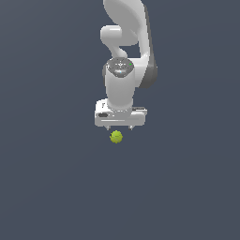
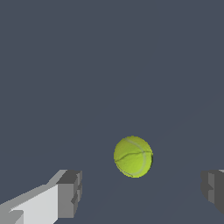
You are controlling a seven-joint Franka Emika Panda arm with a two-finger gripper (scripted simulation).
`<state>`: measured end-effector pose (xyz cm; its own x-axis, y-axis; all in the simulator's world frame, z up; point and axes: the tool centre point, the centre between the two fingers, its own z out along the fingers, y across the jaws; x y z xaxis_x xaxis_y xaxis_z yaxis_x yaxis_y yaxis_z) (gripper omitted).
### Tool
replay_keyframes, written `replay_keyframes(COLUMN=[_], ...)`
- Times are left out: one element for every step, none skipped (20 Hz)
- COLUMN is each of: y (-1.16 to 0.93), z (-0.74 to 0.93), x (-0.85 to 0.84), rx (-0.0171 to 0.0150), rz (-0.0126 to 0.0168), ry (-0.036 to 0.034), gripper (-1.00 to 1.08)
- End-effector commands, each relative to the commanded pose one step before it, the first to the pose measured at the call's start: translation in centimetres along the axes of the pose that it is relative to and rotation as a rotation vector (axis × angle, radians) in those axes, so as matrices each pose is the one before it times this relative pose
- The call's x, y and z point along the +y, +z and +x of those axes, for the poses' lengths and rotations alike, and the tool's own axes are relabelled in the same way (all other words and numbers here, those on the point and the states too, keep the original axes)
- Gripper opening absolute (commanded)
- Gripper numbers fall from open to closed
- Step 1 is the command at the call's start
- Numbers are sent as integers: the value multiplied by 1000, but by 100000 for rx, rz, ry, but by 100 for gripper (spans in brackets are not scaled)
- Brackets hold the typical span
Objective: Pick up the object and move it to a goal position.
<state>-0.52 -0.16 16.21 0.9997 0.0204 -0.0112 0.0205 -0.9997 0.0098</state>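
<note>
The object is a small yellow-green ball (image 1: 116, 137) with faint pale seam lines, lying on the dark grey floor. In the exterior view it sits just beyond the white gripper (image 1: 120, 127), between the lines of the two short fingertips. The wrist view shows the ball (image 2: 133, 156) apart from both grey fingertips (image 2: 70, 193), with the gripper (image 2: 142, 190) standing open and wide around an empty gap. Nothing touches the ball.
The white arm (image 1: 126, 56) rises behind the gripper toward the top of the exterior view. A plain dark grey surface (image 1: 56, 187) surrounds everything, and no other object shows.
</note>
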Motion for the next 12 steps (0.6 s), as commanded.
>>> replay_keyframes(y=[0,-16,-58,-91,-126,-161,-170,-133,-93,-55,-17,14], z=[0,4,13,21,29,37,38,30,21,12,3,-4], x=[1,18,-62,-53,-70,-93,-92,-73,-48,-31,-4,-14], rx=[0,0,15,18,26,36,40,34,25,16,5,0], rz=[0,0,-108,-133,-184,-244,-259,-209,-149,-93,-29,0], ry=[0,0,-162,-198,-274,-360,-382,-313,-231,-157,-63,0], gripper=[100,100,100,100,100,100,100,100,100,100,100,100])
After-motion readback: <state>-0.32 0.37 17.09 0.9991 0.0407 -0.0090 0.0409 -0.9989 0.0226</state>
